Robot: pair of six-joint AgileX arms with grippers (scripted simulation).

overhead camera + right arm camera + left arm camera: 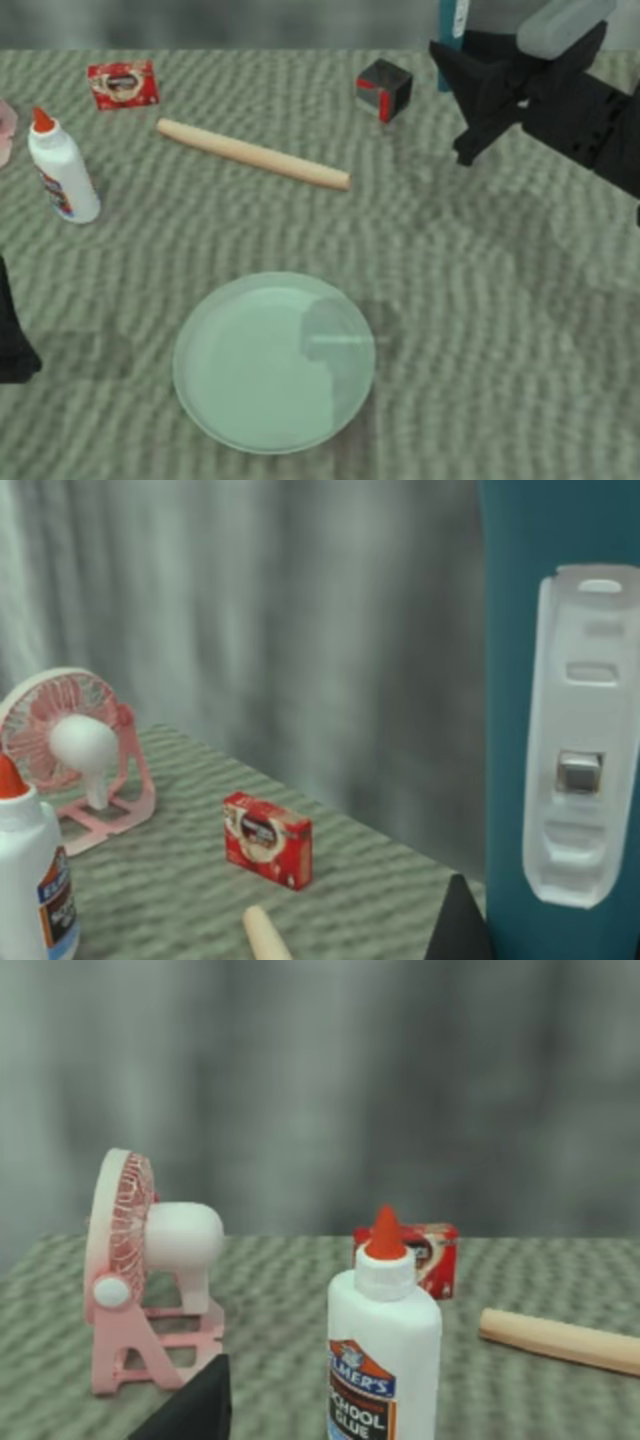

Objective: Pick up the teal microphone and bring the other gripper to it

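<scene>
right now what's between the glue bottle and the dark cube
In the top view, the tan rolling pin lies on the cloth between the glue bottle and the dark cube; nothing else sits there.

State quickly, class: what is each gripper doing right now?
Left gripper: parked at the table's left edge; fingers cannot be told.
Right gripper: raised at the far right, shut on the teal microphone.

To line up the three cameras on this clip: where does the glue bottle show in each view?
Top view: white glue bottle with orange cap lies at the table's left side.
Left wrist view: upright, close, low centre.
Right wrist view: cut by the edge, beside the pink fan.
Shared landmark: small red box.
</scene>
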